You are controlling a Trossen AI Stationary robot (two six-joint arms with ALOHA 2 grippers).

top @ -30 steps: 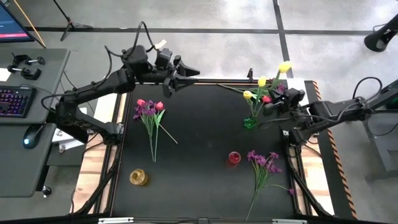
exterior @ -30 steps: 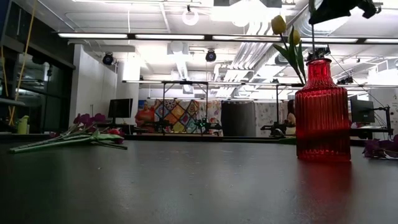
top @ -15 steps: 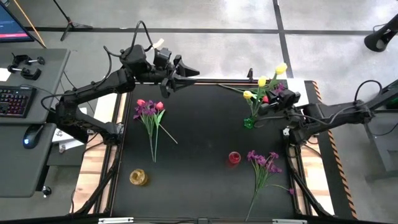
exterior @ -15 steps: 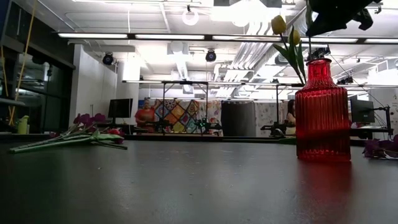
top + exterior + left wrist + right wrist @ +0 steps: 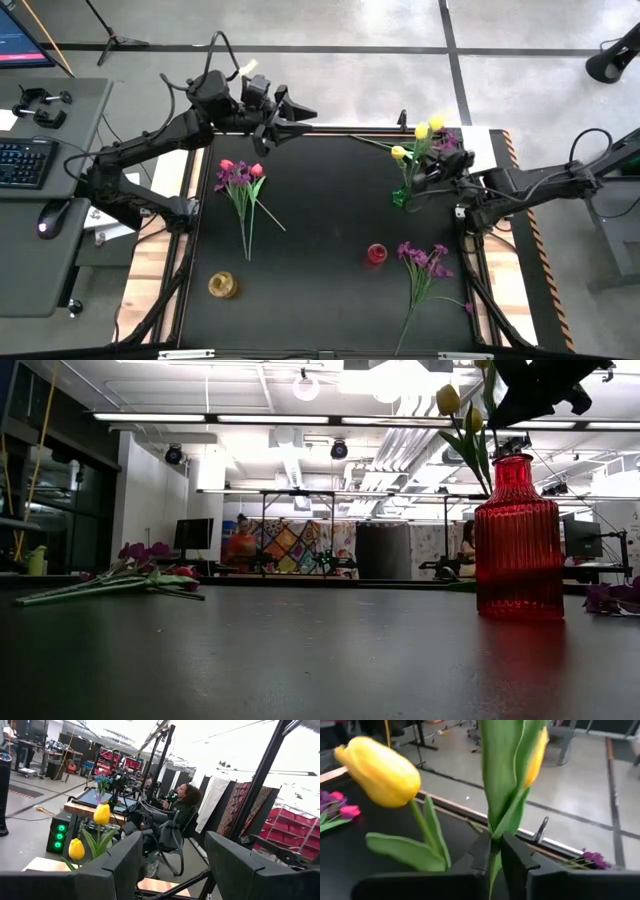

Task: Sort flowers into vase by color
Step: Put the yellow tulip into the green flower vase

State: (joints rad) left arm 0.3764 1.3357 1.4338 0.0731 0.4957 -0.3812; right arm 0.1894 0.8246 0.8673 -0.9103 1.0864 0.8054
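Note:
A small green vase (image 5: 400, 197) at the table's far right holds yellow tulips (image 5: 421, 130) on green stems. My right gripper (image 5: 428, 166) is beside them, above the vase, shut on one tulip's stem. A red vase (image 5: 376, 253) and a yellow vase (image 5: 222, 285) stand nearer the front. Red tulips and purple sprays (image 5: 243, 185) lie flat at the far left, and more purple sprays (image 5: 425, 262) lie near right. My left gripper (image 5: 296, 118) hangs open, high over the far left edge, touching nothing. My right gripper pinches a yellow tulip's green stem (image 5: 493, 838) between its two fingers (image 5: 481, 851), just below where the leaves branch. The fingers lie across the stem. The stem stands nearly upright, blossom (image 5: 538, 750) above the fingers; its lower end is hidden below them.
The red vase (image 5: 518, 540) fills the low view's right and hides the green vase behind it. The table's far edge has a raised rail (image 5: 350, 132). A desk with a keyboard (image 5: 20, 160) stands to the table's left. People sit in the room beyond.
My right gripper has sunk and gone a little toward the table's left, taking the held yellow tulip with it. The blossom now stands lower and closer to the other tulips over the green vase. My left arm has drifted a little toward the table's left.

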